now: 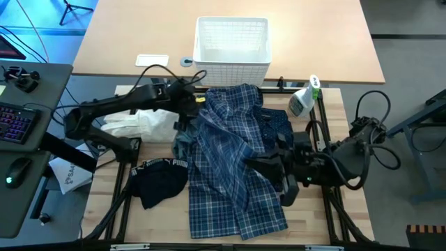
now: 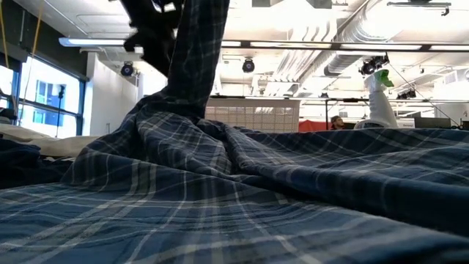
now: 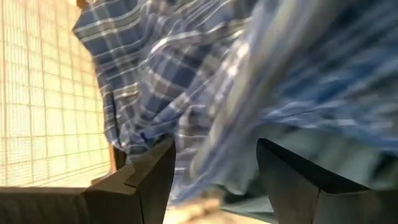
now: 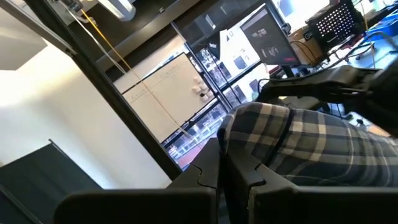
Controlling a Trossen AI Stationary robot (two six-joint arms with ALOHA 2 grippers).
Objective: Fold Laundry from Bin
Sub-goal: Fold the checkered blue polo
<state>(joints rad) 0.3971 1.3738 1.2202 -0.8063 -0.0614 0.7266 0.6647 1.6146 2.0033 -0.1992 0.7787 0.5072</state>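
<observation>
The blue-white plaid shirt (image 1: 226,164) lies spread over the middle of the table, on top of other laundry. One part of it (image 2: 194,66) is raised in a column. My right gripper (image 1: 252,164) comes from the table's right and is shut on the shirt (image 4: 298,146). My left gripper (image 1: 188,104) hangs open over the shirt's far left part, its fingers (image 3: 152,180) on either side of plaid folds (image 3: 205,112). The white bin (image 1: 232,49) stands beyond the far edge. My right gripper pinches a bunched part of the plaid shirt (image 4: 249,134) between its two shut fingers, which lie about level and come from the table's right. That part is lifted and the rest of the shirt drapes down onto the table. My left gripper: I cannot tell whether it touches the cloth.
A white cloth (image 1: 139,124) lies at the left, and a black piece with Puma lettering (image 1: 159,178) at the near left. Navy dotted trousers (image 1: 277,129) show right of the shirt. A spray bottle (image 1: 304,97) stands at the far right.
</observation>
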